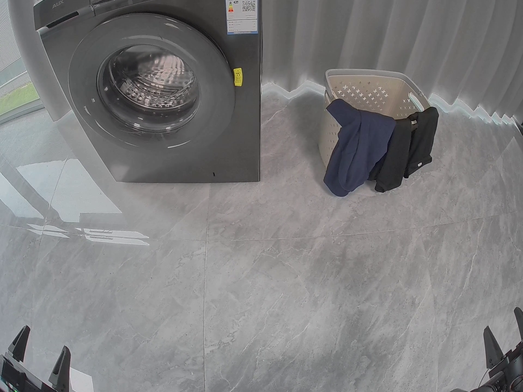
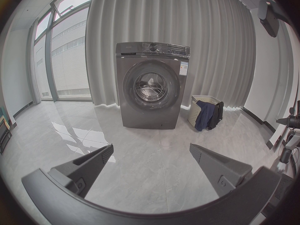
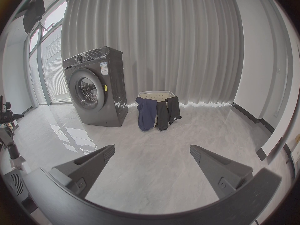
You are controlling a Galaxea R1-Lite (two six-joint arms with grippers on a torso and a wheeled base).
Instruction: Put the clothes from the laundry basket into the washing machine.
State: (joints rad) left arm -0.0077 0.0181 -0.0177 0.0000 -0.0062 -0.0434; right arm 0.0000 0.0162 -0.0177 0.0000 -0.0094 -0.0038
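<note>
A dark grey washing machine stands on the floor at the back left, its round door shut. To its right sits a beige laundry basket against the curtain. A navy garment and two black garments hang over its front rim. My left gripper is low at the near left, open and holding nothing. My right gripper is low at the near right, also open and far from the basket. From the wrist views the machine and basket lie well ahead of the open grippers.
Grey tiled floor stretches wide between me and both objects. Grey curtains run along the back wall. A tall window is at the far left, with glare on the floor before it.
</note>
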